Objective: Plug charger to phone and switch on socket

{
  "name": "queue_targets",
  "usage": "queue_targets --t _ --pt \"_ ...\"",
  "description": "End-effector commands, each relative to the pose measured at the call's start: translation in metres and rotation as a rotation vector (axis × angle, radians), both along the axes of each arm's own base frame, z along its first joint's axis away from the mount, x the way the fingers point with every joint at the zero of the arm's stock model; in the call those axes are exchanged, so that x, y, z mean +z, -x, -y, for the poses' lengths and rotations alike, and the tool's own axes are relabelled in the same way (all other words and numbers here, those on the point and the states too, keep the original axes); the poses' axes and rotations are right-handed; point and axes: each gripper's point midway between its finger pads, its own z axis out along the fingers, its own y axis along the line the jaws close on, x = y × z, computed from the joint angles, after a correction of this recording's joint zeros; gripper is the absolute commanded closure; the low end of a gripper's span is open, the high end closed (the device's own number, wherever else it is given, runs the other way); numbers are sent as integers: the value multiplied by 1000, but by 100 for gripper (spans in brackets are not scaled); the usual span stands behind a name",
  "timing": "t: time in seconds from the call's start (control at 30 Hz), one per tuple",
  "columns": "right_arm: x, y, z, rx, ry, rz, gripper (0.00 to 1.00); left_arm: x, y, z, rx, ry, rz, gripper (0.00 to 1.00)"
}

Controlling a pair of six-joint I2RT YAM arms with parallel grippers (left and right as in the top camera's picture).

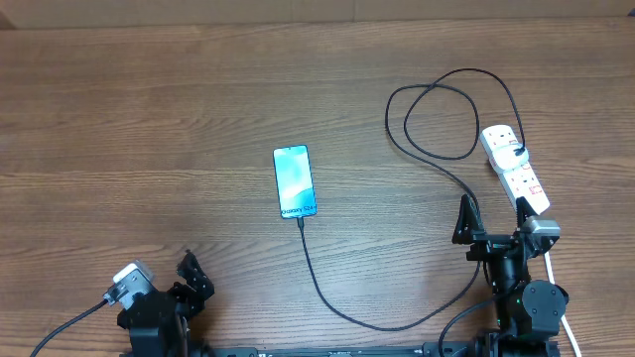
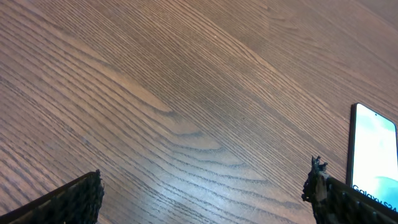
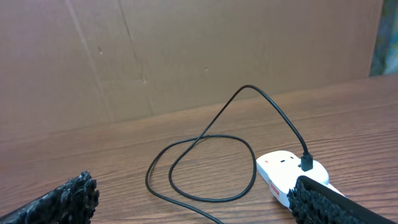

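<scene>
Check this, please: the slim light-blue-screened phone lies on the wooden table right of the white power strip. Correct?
No. The slim light-blue-screened phone lies on the wooden table left of the white power strip, not right; the overhead view shows it.

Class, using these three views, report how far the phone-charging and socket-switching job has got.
Looks done: the thin black charger cable meets the teal-screened phone at its lower edge; its other end sits in the white power strip. In hand: nothing; left gripper and right gripper are open. Left: the strip's switch, state unreadable.
</scene>
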Motion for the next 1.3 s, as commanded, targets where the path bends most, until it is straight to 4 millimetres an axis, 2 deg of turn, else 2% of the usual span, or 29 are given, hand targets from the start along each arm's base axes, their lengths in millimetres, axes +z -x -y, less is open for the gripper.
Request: queue_targets --t 0.0,0.4,0.5,0.57,0.7,0.83,0.9,0.97,1.03,1.17,1.27 --pt "-2 0 2 -15 -6 3 0 -7 7 -1 12 7 -38 0" --pt "-2 0 2 -15 -6 3 0 -9 9 -1 5 1 -50 0" --pt "-2 0 2 -15 -6 3 0 -8 4 10 -22 68 -24 0" --pt "-2 0 2 -15 -6 3 0 16 -15 11 -31 73 101 0" --pt "-2 0 2 -15 -6 3 0 82 -55 13 -75 23 425 0" --pt "-2 0 2 -15 -6 3 0 111 -75 22 -184 -100 601 0" --pt "-2 0 2 -15 -6 3 0 116 -81 26 -223 -155 648 0" --pt "-2 0 3 -15 -6 3 0 115 -86 33 -278 -208 674 1" --pt "-2 0 2 -15 -6 3 0 104 -92 41 -352 -286 678 0" --pt "-2 0 2 -15 -6 3 0 77 -98 50 -438 -376 636 1" --pt "-2 0 2 -15 -6 3 0 54 -97 53 -491 -412 540 0"
